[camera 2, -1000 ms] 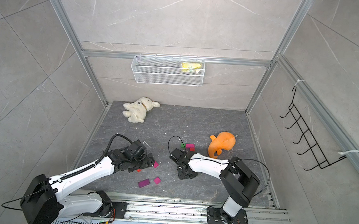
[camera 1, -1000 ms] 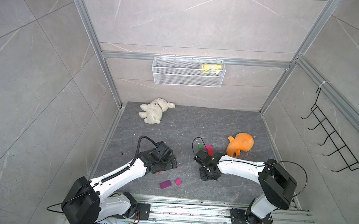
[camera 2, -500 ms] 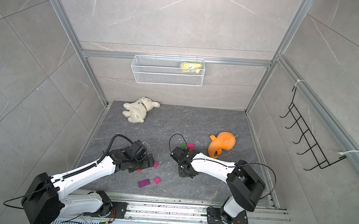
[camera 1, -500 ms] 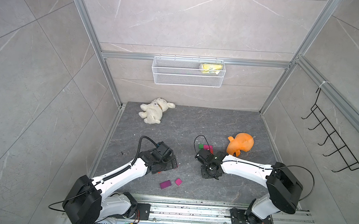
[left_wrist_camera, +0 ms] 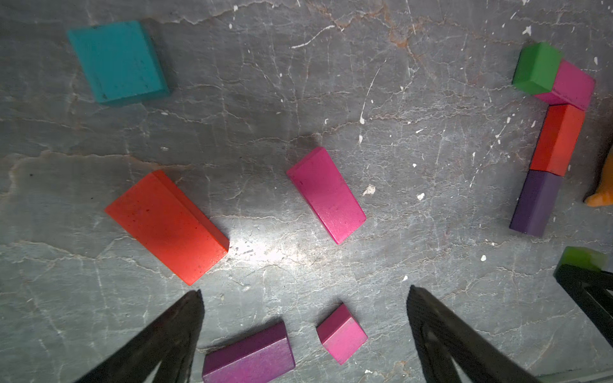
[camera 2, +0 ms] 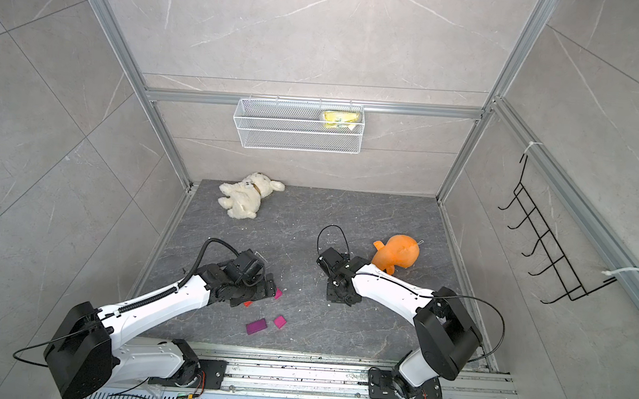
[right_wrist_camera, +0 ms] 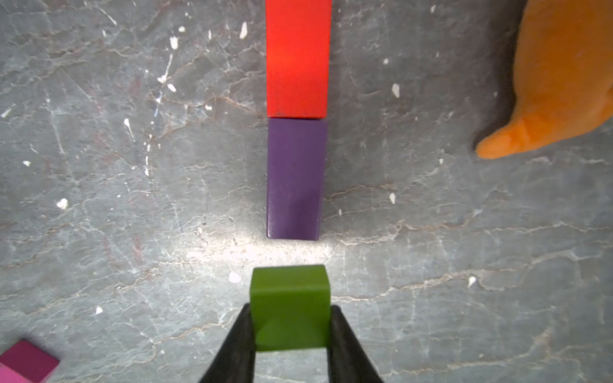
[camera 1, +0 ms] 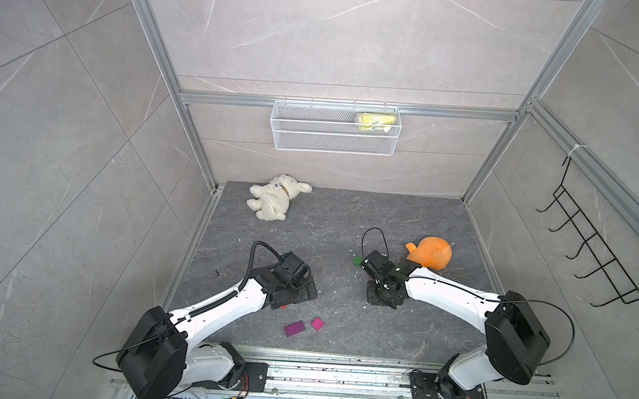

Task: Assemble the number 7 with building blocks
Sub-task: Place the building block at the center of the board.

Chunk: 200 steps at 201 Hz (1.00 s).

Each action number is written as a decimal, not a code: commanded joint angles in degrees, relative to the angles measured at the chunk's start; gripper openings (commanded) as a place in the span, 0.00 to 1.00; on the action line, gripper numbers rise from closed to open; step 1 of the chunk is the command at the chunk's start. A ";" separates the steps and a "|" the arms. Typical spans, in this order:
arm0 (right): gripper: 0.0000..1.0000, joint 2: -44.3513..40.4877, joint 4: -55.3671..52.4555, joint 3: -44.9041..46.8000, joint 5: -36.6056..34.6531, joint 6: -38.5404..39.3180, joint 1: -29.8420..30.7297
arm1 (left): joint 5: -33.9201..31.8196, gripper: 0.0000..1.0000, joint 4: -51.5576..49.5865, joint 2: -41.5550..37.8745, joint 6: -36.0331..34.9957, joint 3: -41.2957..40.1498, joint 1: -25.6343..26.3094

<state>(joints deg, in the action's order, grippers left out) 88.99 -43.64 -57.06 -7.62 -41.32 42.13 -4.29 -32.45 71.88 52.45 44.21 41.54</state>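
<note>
**A:** Right gripper [right_wrist_camera: 290, 310]?
**B:** Jaws clamped on a green square block [right_wrist_camera: 290, 298]. It was lined up with the purple block [right_wrist_camera: 294, 179], with a gap between. Meant to lengthen the column, I judged.

**A:** Left gripper [left_wrist_camera: 304, 291]?
**B:** Jaws spread wide, holding nothing, hovering over the spare blocks. Probably choosing one.

**A:** The number 7 [left_wrist_camera: 559, 139]?
**B:** Part built, near the orange plush toy [right_wrist_camera: 557, 83]. Green-and-magenta bar, then red, then purple, touching end to end.

**A:** The spares?
**B:** Scattered apart: red rectangle [left_wrist_camera: 166, 227], teal square [left_wrist_camera: 117, 61], magenta rectangle [left_wrist_camera: 326, 195], purple rectangle [left_wrist_camera: 248, 354], small pink square [left_wrist_camera: 341, 333].

**A:** The room?
**B:** Grey tiled walls and a dark stone-look tabletop [camera 1: 347, 217] flecked with white. Wire basket [camera 1: 333, 133] on the back wall, white plush dog [camera 1: 276, 198] below it.
</note>
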 commanded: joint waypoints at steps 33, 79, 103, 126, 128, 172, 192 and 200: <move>0.26 0.65 1.94 3.28 2.56 -0.73 -0.11 | 0.60 1.00 0.69 1.50 -0.85 2.89 0.14; 0.27 2.14 4.06 5.33 3.03 -2.00 0.01 | 0.79 1.00 0.81 2.04 -0.85 3.04 0.21; 0.27 2.61 4.61 5.29 2.96 -2.19 0.06 | 0.69 1.00 0.73 1.96 -0.85 2.99 0.18; 0.28 3.62 4.89 4.81 2.83 -2.02 0.01 | 0.74 1.00 0.72 2.06 -0.85 3.00 0.24; 0.28 3.75 4.95 4.77 2.86 -2.01 0.05 | 0.72 1.00 0.72 2.05 -0.85 2.99 0.22; 0.30 5.92 5.56 3.97 2.85 -2.38 0.05 | 0.69 1.00 0.75 1.87 -0.76 2.74 0.23; 0.33 6.24 5.41 3.81 2.36 -2.71 0.07 | 0.53 1.00 0.72 1.64 -0.74 2.56 0.23; 0.36 6.20 5.18 3.64 2.10 -2.71 0.06 | 0.52 1.00 0.72 1.62 -0.71 2.51 0.23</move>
<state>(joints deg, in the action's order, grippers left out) 93.62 -38.50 -52.62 -4.73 -42.78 42.09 -3.97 -31.64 73.87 52.25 45.21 41.54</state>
